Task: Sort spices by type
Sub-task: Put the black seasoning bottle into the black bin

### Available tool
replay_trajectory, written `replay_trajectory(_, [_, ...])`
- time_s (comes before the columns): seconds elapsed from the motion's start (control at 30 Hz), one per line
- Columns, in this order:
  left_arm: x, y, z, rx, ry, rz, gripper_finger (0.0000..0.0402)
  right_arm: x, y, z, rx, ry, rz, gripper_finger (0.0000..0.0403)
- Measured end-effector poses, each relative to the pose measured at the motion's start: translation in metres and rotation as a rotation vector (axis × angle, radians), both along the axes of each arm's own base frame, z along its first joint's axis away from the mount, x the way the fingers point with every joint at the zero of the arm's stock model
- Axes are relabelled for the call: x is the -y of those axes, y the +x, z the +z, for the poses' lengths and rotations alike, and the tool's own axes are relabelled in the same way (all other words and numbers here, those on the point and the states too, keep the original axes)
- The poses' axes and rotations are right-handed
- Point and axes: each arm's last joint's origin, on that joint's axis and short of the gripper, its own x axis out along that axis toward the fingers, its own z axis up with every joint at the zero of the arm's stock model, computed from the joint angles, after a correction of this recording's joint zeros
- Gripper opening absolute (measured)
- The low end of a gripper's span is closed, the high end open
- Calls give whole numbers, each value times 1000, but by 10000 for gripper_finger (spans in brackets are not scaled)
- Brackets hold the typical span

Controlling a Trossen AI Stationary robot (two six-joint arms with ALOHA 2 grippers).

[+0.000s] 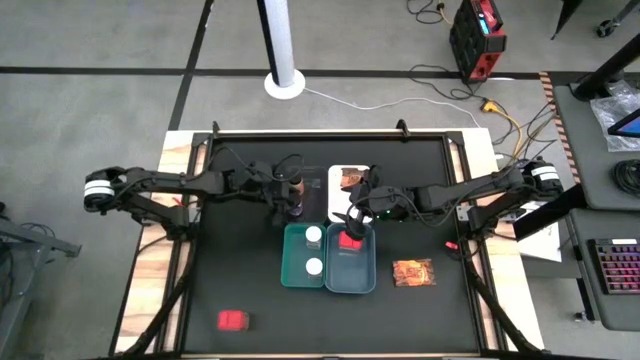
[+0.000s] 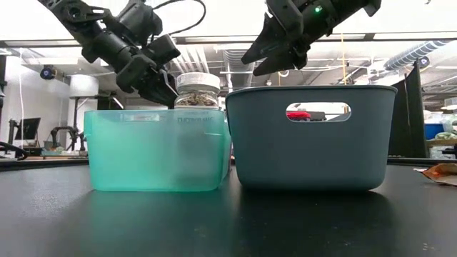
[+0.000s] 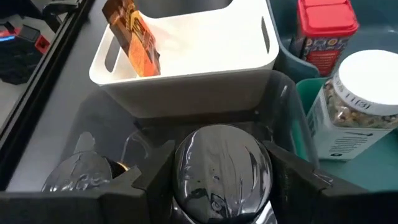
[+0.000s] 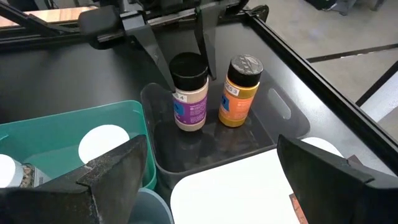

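On black tabletop point(image 1: 250, 290), left gripper point(image 4: 186, 53) clasps purple-labelled bottle point(image 4: 189, 93), right gripper point(image 1: 352, 217) gapes empty; red box point(image 1: 233, 320) and orange-red packet point(image 1: 413, 272) remain unsorted.

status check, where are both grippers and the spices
Left gripper shut on purple bottle in clear tray. Right gripper open above grey-blue tray. Red box and packet still loose.

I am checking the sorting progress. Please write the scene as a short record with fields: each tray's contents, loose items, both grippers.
teal tray: two white-capped jars
grey-blue tray: one red box
white tray: one orange-red packet
clear tray: purple bottle, orange bottle
loose on table: second red box, second packet
left gripper: closed on purple bottle
right gripper: open, above grey-blue tray
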Motion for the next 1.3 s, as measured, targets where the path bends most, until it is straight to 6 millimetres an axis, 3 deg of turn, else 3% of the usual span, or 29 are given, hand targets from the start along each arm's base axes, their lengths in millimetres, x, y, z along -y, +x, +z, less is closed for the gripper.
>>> replay_trajectory(1.13, [-9,-6,-14,-5,-47,-7,185,0,0,-1,-1,-2,2,350])
replay_trajectory(1.3, [-9,-5,-17,-16,-50,-5,217,0,0,-1,6,-3,2,350])
